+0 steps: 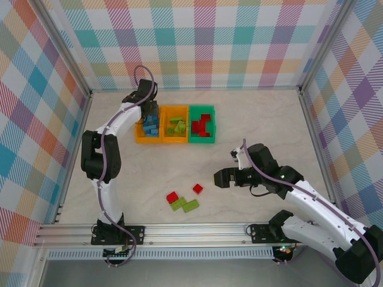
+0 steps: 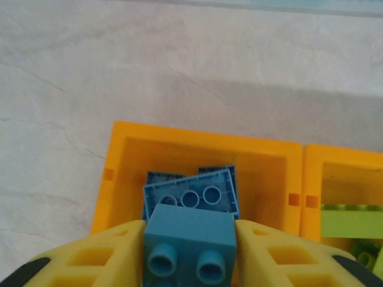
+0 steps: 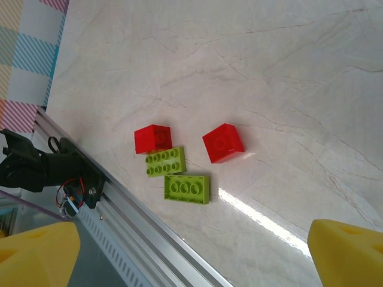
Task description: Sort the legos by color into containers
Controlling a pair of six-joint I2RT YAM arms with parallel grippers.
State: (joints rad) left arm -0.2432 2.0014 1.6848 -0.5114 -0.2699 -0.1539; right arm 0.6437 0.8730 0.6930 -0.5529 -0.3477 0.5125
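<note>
Drop-off step on the left side; the left gripper [image 2: 190, 254] hangs right over the left orange bin [image 2: 119, 173], fingers narrow and pressed to both sides of a blue brick [image 2: 190, 230], no gap showing, so I call that a hold; blue pieces already lie directly under the fingertips, one of them hollow side up, its long axis running from finger to finger and a touch tilted; the carried brick has its studs facing back towards the wrist, two of them side by side across the jaws (whether it runs longer into the palm is hidden, so no call on its long axis); next move, by my read: spread the fingers and let it fall straight in, then lift clear of the rim; over to the right gripper [image 1: 220, 177], spread wide and empty, hovering with four loose bricks ahead of its fingers: a red brick [image 3: 152, 139], a second red brick [image 3: 222, 142], a lime brick [image 3: 165, 161] and a second lime brick [image 3: 187, 188] lying almost parallel; that pick needs a descent and a wrist turn to span a short side
</note>
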